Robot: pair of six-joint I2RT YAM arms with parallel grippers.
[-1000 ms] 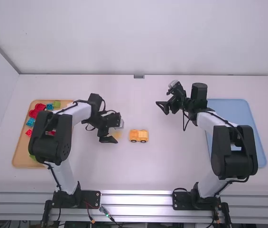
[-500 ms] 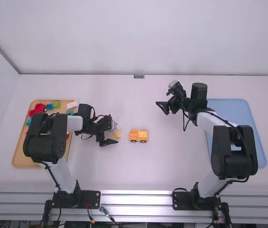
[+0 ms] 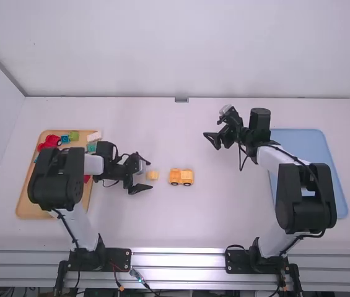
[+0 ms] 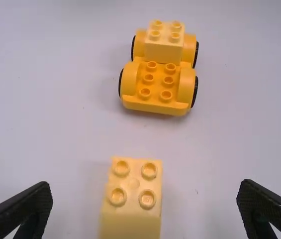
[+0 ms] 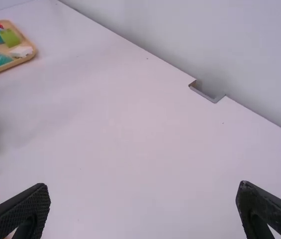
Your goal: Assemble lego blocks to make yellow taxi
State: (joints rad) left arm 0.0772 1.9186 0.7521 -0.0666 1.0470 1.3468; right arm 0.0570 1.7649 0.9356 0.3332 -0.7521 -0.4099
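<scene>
Low over the table in the high view, my left gripper (image 3: 147, 175) is open just left of a loose pale yellow block (image 3: 152, 175). The wheeled yellow car base (image 3: 181, 177) stands to that block's right. From the left wrist, my left gripper (image 4: 145, 206) has its fingers wide apart with the pale block (image 4: 133, 199) between and beyond them, ungripped. Farther off is the car base (image 4: 155, 87), a light yellow block (image 4: 165, 42) seated on one end. My right gripper (image 3: 211, 140), open and holding nothing, hangs beyond and right of the car; its wrist view shows the right gripper (image 5: 142, 206) too.
A wooden tray (image 3: 27, 207) on the left holds a red toy vehicle (image 3: 49, 142) and several coloured blocks, partly under the left arm. On the right, a blue tray (image 3: 329, 162) lies partly under the right arm. The back wall borders the table.
My left gripper has lowered and drawn back slightly to the left, uncovering the pale block. The left arm has folded lower. The right arm, car base and trays have stayed still.
</scene>
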